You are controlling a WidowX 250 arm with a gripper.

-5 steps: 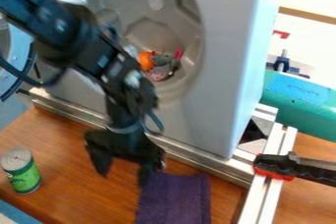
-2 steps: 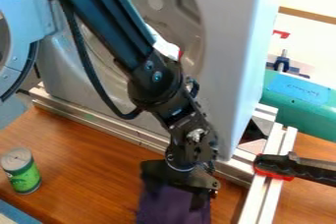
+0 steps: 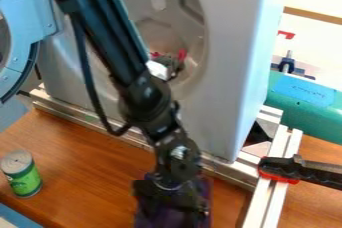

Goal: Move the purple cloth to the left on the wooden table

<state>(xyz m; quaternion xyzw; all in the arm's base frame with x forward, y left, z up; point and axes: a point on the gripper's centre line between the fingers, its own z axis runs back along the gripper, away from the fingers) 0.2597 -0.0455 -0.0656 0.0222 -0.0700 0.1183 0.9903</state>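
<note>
A grey washer stands at the back with its round opening facing out, so the hollow inside can be seen. In front lies the wooden table. The robot arm slants down across the washer, which lets its gripper hang over the purple cloth at the lower middle (how the jaws stand, wide or narrow, I cannot tell, nor whether they touch the cloth). A light-blue door ring sits at the left, and a green bin at the right. Metal rails run along the washer's foot and off to the side, probably to keep it from shifting; a black clamp with a red pad seems to brace them. The green can stands upright, well apart from the cloth. Smallest, a few toys rest low in the opening (its curve likely gathers them).
</note>
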